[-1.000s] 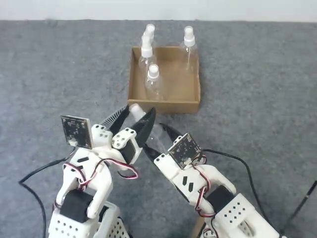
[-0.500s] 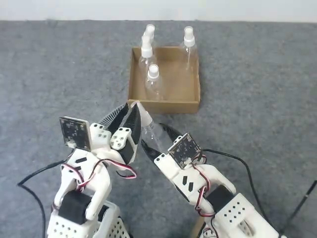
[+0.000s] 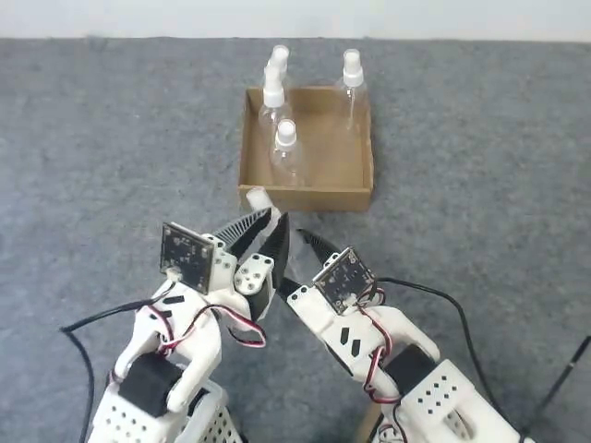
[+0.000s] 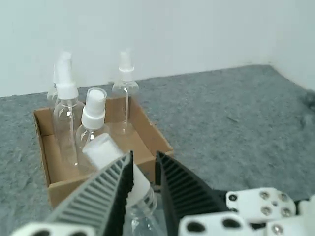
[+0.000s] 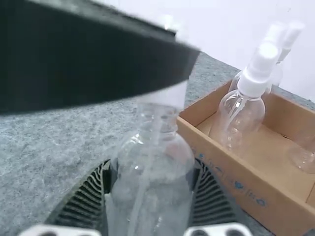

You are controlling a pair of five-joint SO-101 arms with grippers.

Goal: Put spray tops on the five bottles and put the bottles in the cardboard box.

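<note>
Bottle number five (image 5: 152,167) sits tilted just in front of the cardboard box (image 3: 305,197), close to its near wall. My right gripper (image 5: 150,199) clamps it around the clear body, with the ribbed jaws pressing on both sides. My left gripper (image 4: 143,167) pinches the white spray top (image 4: 104,147) at the bottle's neck, and the cap's tip pokes out past my fingertips toward the box. Four capped bottles (image 3: 286,152) stand upright inside the box, three along one side and one in the far corner. Grey carpet (image 3: 480,138) covers the table.
</note>
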